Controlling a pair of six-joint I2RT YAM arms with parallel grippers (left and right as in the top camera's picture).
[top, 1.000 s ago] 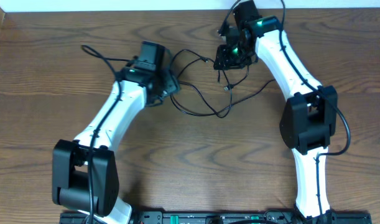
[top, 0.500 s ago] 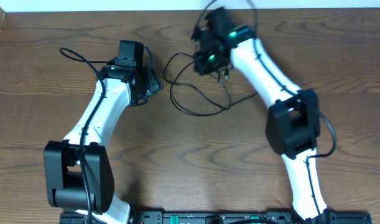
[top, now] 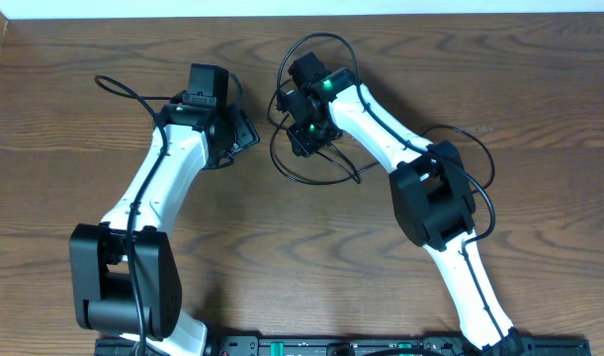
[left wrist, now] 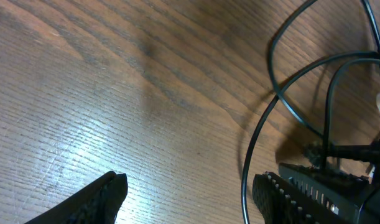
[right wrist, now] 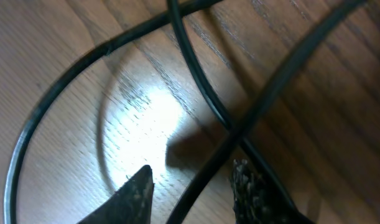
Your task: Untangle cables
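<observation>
Overhead, entry one: what lies there?
— Cables [top: 303, 180]: thin, black, round in section, smooth-skinned. They lie in loose overlapping loops on a table [top: 302, 267] of dark brown wood with long wavy grain.

Entry two: your hands, placed against the cables.
— My right gripper [top: 303, 138] stands right over the loops, in among them. My left gripper [top: 244, 132] sits just beside the cables, on my left of them.

State of the right one?
— Right wrist view: two dark fingertips [right wrist: 135, 196] standing apart, one a smooth wedge, the other pebbled. One strand of the cables runs through the gap. I see wood on either side of it, so I am not pinching it. Just past the tips that strand crosses another, and a third sweeps round in a wide arc. All of it is close and blurred.

And the left?
— Left wrist view: fingers [left wrist: 99, 198] set wide apart, one a smooth wedge, the other ribbed. Nothing is gripped. A long curve of the cables lies on the wood just inside the ribbed one.

Edges and room?
— Nearer me than the cables, a broad stretch of wood runs between my two arms. Beyond the cables comes a short stretch of table, then its far edge with a pale strip behind it.
</observation>
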